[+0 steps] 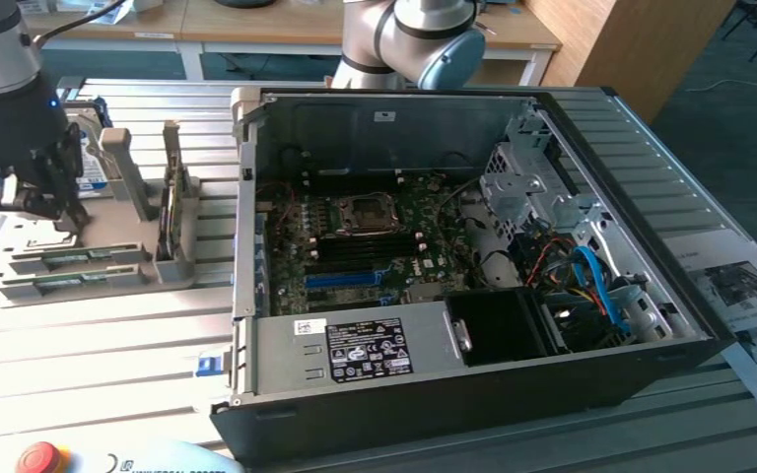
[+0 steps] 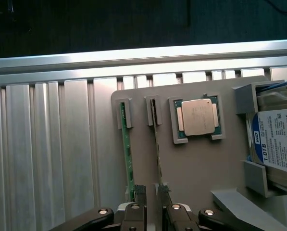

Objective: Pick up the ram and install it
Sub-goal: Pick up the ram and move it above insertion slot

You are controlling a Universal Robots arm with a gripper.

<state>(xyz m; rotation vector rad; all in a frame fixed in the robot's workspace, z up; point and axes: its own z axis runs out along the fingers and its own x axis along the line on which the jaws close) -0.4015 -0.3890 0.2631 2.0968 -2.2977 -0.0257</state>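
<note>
Ram: long, slim green circuit-board stick (image 2: 128, 149), set on edge in the slotted grey plastic tray (image 2: 196, 168), a second stick (image 2: 157, 144) just beside it.
Axis: level, one end pointed towards the gripper (image 2: 151, 195).
Gripper: black fingers narrowly parted, nothing clamped.

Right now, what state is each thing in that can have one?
Claw: open, low over the memory sticks.
Memory sticks: both on edge in their holders.
Processor chip: flat in its pocket.
Hard drive: seated in its bracket.
Computer case: lying down, side panel off.
</note>
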